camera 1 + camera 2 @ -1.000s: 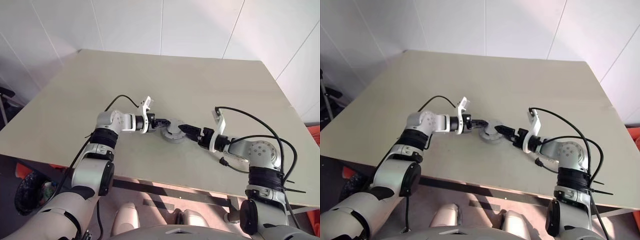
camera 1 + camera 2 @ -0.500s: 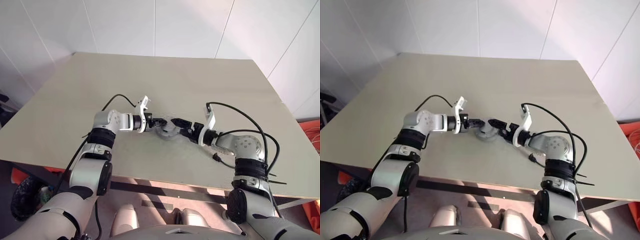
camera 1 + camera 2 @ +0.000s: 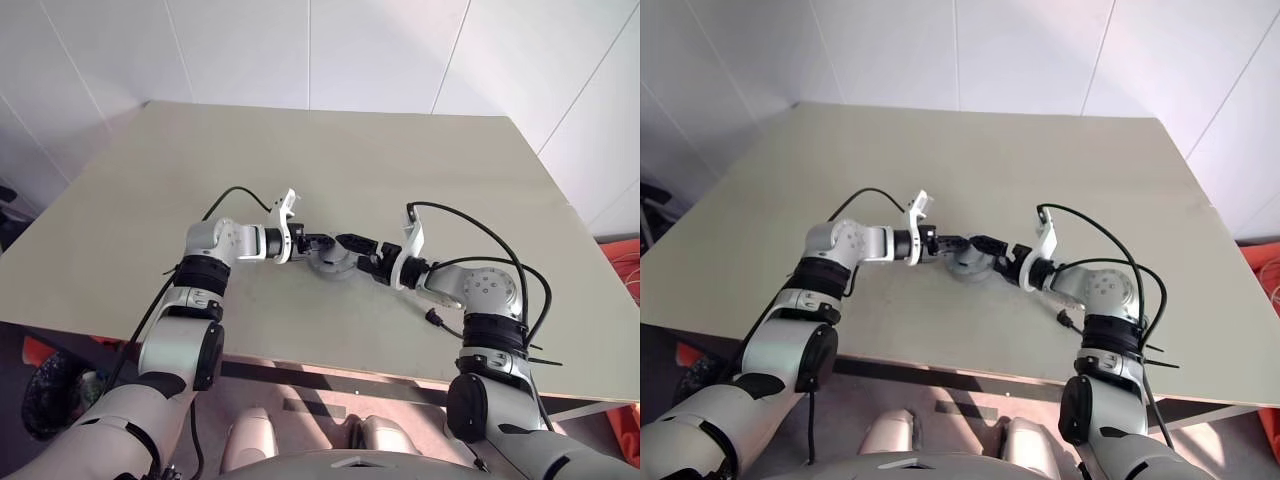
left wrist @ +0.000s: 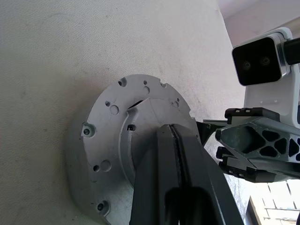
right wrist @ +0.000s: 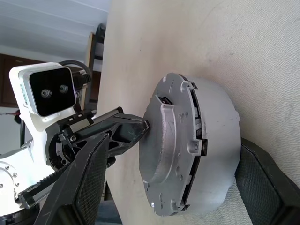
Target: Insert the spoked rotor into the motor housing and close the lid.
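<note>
Resting on the pale table (image 3: 420, 170), near its front middle, the motor housing (image 5: 213, 154) is sitting as a grey metal cup with the lid (image 5: 171, 145) lying down over its mouth. Seen from the right wrist, the lid's plain outer face, with its small holes and raised centre, is facing away from the housing wall, and a thin dark seam with notches is showing between lid and cup, so whether the two are fully seated cannot be told. No part of the rotor is showing.

From the robot's left, the left gripper (image 4: 176, 154) is reaching in with its two black fingers pressed together, nothing between them. Their joined tips are lying against the raised centre of the lid, as the left wrist view is showing it, with the lid's bolt holes ringed around them.

From the other side, the right gripper (image 5: 173, 187) is coming in with its fingers spread wide apart. One textured finger (image 5: 89, 178) is standing on the lid's side of the assembly, and the other is standing past the housing's closed bottom, so the jaws are straddling the whole unit without visibly clamping it.

In the head views, both grippers are meeting at the housing (image 3: 332, 262), the arms angled inward towards each other, black cables looping off both wrists.
</note>
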Tool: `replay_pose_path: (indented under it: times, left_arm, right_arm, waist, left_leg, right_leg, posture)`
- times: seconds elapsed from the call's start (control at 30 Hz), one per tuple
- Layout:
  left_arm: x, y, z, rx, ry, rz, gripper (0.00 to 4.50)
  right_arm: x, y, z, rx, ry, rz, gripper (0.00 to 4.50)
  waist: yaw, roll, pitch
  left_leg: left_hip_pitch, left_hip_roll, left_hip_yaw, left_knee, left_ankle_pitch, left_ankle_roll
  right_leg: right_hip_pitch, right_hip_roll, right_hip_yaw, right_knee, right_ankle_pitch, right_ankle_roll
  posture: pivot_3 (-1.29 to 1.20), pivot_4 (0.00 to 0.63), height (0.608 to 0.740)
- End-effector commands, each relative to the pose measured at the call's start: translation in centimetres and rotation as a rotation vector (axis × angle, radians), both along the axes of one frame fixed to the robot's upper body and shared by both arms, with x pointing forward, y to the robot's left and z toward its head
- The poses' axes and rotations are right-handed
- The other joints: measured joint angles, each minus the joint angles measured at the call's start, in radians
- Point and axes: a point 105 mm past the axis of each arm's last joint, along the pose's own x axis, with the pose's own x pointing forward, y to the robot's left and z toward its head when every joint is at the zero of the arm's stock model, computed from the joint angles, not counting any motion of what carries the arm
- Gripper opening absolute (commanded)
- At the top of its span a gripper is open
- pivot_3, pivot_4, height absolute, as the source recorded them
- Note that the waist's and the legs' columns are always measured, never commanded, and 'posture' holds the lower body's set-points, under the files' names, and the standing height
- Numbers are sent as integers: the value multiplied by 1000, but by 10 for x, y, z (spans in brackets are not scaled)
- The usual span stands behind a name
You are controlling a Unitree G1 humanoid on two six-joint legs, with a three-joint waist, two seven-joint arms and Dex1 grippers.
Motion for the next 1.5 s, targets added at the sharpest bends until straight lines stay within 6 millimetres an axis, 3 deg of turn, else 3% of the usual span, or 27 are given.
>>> replay_pose_path:
  times: [0.03,0.43,0.67,0.9,1.23,1.33,1.5]
  left_arm:
    - [1,-1,2,18,-12,0,0]
    - [2,-4,4,13,-22,-2,0]
    - [3,-1,4,11,-25,10,0]
    - [4,-1,4,7,-25,17,0]
    - [5,-2,5,5,-27,20,0]
    - [5,-2,5,5,-28,22,0]
    - [6,-2,5,5,-30,24,0]
  right_arm:
    - [-7,18,42,132,-121,102,4485]
    - [-7,21,47,122,-133,104,4485]
    - [-3,12,31,39,-95,71,4485]
    - [-3,16,22,-34,-61,80,4485]
    - [3,21,33,16,-80,56,4485]
    - [6,19,40,36,-100,44,3964]
    - [6,22,55,64,-145,56,2303]
  waist:
    - [0,0,0]
    - [4,0,0]
    - [5,0,0]
    - [5,0,0]
    - [5,0,0]
    - [6,0,0]
    - [8,0,0]
  left_leg:
    - [-1,0,0,0,0,0]
    - [-7,0,0,1,1,-1]
    - [-7,0,0,1,1,-2]
    - [-8,0,0,1,1,-2]
    - [-8,0,0,1,1,-2]
    - [-8,0,0,1,1,-2]
    - [-9,0,0,1,1,-2]
  right_leg:
    - [-1,0,0,0,0,0]
    - [-6,0,-1,2,0,0]
    - [-6,0,-1,2,0,0]
    - [-6,0,-2,2,0,0]
    - [-6,0,-2,3,0,0]
    - [-6,0,-2,2,0,0]
    - [-6,0,-2,2,0,0]
  posture:
    - [0,0,740]
    - [0,0,740]
    - [0,0,740]
    - [0,0,740]
    - [0,0,740]
    - [0,0,740]
    - [0,0,740]
